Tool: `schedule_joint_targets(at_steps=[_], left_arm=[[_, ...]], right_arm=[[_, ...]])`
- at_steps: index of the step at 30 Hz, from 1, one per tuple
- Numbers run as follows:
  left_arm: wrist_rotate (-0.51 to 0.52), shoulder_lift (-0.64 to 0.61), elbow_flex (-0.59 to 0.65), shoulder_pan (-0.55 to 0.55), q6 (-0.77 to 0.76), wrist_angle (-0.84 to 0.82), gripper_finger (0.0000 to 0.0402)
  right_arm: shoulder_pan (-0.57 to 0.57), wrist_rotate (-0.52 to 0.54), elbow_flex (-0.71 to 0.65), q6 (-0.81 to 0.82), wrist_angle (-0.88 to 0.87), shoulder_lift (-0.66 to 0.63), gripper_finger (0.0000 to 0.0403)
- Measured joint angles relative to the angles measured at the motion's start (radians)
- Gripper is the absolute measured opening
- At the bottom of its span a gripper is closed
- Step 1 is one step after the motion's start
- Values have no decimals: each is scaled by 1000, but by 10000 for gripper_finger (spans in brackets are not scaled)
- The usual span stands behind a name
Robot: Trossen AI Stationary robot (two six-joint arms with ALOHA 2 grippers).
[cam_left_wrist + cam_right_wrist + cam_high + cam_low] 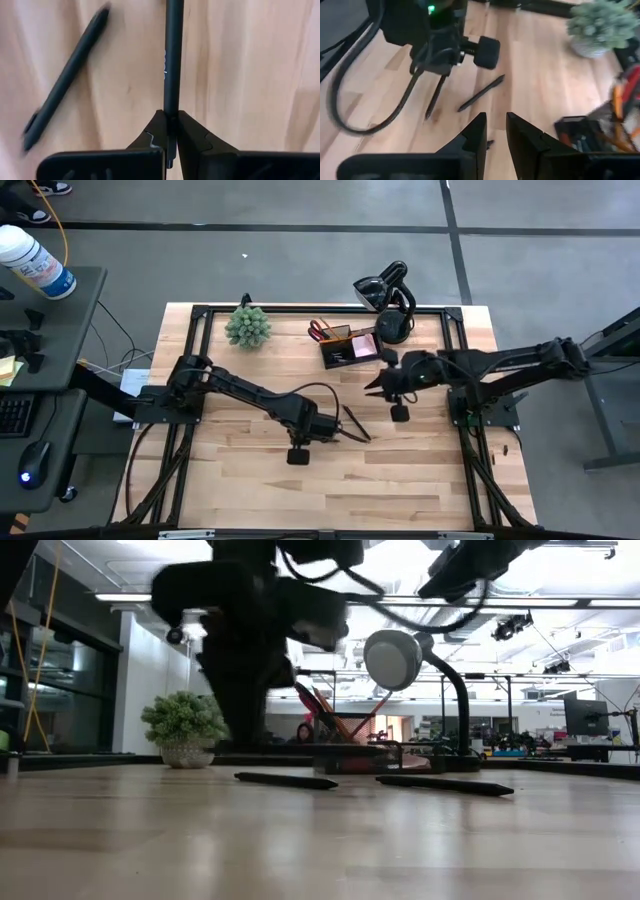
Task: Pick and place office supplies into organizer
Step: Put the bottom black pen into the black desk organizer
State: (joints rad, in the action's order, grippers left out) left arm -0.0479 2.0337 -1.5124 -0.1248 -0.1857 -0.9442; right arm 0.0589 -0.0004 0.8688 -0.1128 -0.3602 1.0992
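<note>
While the left gripper (170, 131) stands with its fingers closed tight on the end of a slim black pen (173, 55), low over the middle of the pale wooden plank table (250, 480), the step in hand looks like the pick itself: the pen is pinched and already lifted clear of the table. A second black pen (65, 82) lies loose just beside it, angled away, and must not be swept along. The next move, as I judge it, calls for a carry toward one o'clock, where the small black rectangular organizer (350, 346) sits near the far edge, already holding red-handled scissors (318, 330) and thin orange pencils (338, 332). The right gripper (495, 131) hovers near the organizer at its four o'clock side, fingers a little apart and holding nothing, so it crowds that approach. A spiky green plant (247, 326) stands at eleven o'clock and a black curved-neck stand (392, 305) touches or nearly touches the organizer's right side. Open room lies along the table's near half, toward six o'clock.
</note>
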Motion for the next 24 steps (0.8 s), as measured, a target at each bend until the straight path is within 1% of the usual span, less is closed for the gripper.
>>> schedule_joint_targets(at_steps=[3, 5, 9, 14, 20, 24], left_arm=[[40, -35, 0, 3, 3, -16, 1], [64, -61, 0, 11, 5, -55, 1], [116, -110, 0, 52, 13, -91, 0], [179, -169, -1, 143, 41, -97, 0], [225, -223, -3, 285, 117, -113, 0], [257, -224, -91, 371, 208, -179, 0]], right_arm=[[-11, 24, 0, 1, -35, -59, 67], [-21, 26, 0, 1, -48, -100, 67], [-37, 27, 0, 23, -66, -167, 67], [-46, 20, 0, 35, -80, -219, 67], [-46, 7, 0, 57, -87, -221, 67], [-45, -4, 0, 68, -86, -213, 67]])
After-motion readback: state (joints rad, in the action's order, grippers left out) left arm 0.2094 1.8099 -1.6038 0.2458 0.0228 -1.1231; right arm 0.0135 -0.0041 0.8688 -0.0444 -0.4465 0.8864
